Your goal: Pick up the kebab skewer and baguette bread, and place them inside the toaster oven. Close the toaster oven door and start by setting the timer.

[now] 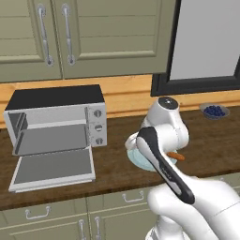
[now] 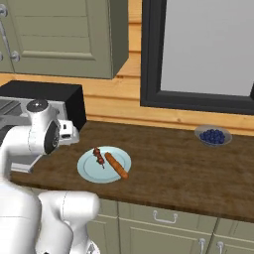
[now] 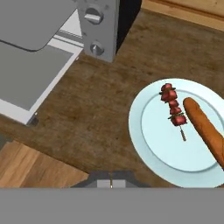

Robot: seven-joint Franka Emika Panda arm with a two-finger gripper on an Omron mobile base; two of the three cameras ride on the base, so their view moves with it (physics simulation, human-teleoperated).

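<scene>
The kebab skewer (image 3: pixel 173 106) with its red-brown chunks lies on a pale blue plate (image 3: pixel 153 144), and the orange-brown baguette bread (image 3: pixel 205 130) lies right beside it. Both also appear on the plate (image 2: pixel 89 171) in the right base view: skewer (image 2: pixel 98 157), baguette (image 2: pixel 116 165). The toaster oven (image 1: pixel 56 117) stands at the left, with its door (image 1: pixel 52 168) folded down flat on the counter. My gripper (image 3: pixel 110 183) hovers above the counter between oven and plate, holding nothing. Its fingertips show near the frame's bottom.
A small bowl of blueberries (image 2: pixel 213 136) sits at the back right of the wooden counter (image 2: pixel 173 173). My arm (image 1: pixel 164 161) hides most of the plate in the left base view. The oven's knobs (image 3: pixel 94 15) face the plate side.
</scene>
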